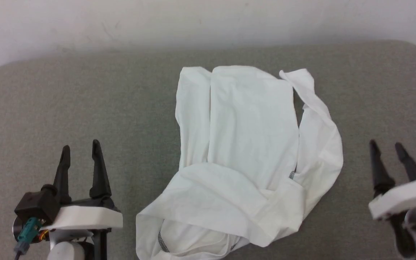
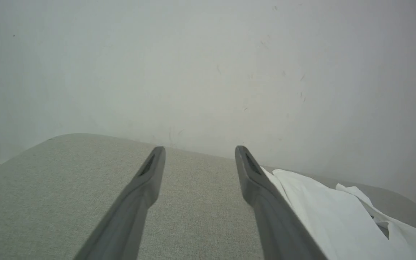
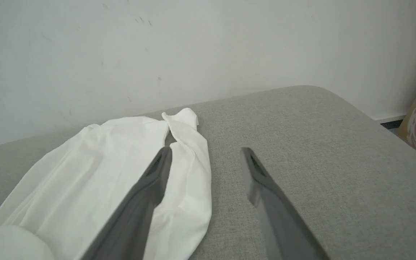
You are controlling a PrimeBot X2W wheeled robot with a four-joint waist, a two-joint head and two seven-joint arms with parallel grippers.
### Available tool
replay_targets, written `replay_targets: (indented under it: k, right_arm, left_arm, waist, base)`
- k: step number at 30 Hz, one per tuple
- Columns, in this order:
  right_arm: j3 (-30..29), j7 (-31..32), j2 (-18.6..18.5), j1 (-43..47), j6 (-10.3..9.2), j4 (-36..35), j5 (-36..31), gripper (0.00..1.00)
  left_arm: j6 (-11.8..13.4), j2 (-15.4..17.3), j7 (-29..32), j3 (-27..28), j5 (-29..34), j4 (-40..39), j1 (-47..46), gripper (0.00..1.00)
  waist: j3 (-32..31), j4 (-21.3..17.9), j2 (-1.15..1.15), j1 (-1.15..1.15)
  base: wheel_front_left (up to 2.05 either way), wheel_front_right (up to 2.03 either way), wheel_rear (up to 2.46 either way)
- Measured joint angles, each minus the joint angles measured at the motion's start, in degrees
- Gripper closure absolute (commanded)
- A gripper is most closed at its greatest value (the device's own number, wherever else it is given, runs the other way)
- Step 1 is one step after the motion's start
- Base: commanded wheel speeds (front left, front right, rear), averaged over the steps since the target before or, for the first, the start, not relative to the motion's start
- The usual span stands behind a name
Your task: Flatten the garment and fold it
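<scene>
Left claw [image 1: 81, 145], two long dark fingers on a pale wrist, sits at the lower left of the head view, released, fingers spread above bare cloth and holding nothing. Right claw [image 1: 386, 144], at the lower right edge, is likewise released and empty. Between them, at centre frame, the thin white long-sleeved garment [image 1: 251, 137] lies rumpled on the grey fabric-covered surface [image 1: 85, 90]. Its lower part is folded over itself, with dark grey stitching showing near the bottom edge. What seems to be a sleeve curls along its right side. Neither claw touches it. A plain white wall [image 1: 121, 21] runs across the top.
</scene>
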Motion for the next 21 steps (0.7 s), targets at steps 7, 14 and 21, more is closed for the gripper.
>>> replay_targets:
  k: [7,14,21]
  right_arm:
    - [-0.52,9.66,-7.36,-17.95,-0.01,15.02,8.14,0.00]
    - [3.03,22.17,-13.84,-36.54,-0.01,27.02,12.56,0.00]
    - [7.37,28.43,-17.42,-50.23,-0.01,32.72,12.82,0.00]
  left_arm:
    - [-3.36,-1.10,0.00,1.05,1.81,-0.55,-1.40,0.00]
    - [-4.92,-2.48,0.00,0.22,2.48,-3.38,-5.92,0.00]
    - [-5.50,-2.92,0.00,-1.55,2.49,-5.92,-8.91,0.00]
  waist:
    - [5.35,1.62,0.00,0.01]
    - [12.15,3.79,0.00,0.02]
    - [19.44,6.35,0.00,0.02]
  base:
    - [0.00,0.00,0.00]
    - [0.00,0.00,0.00]
    - [0.00,0.00,0.00]
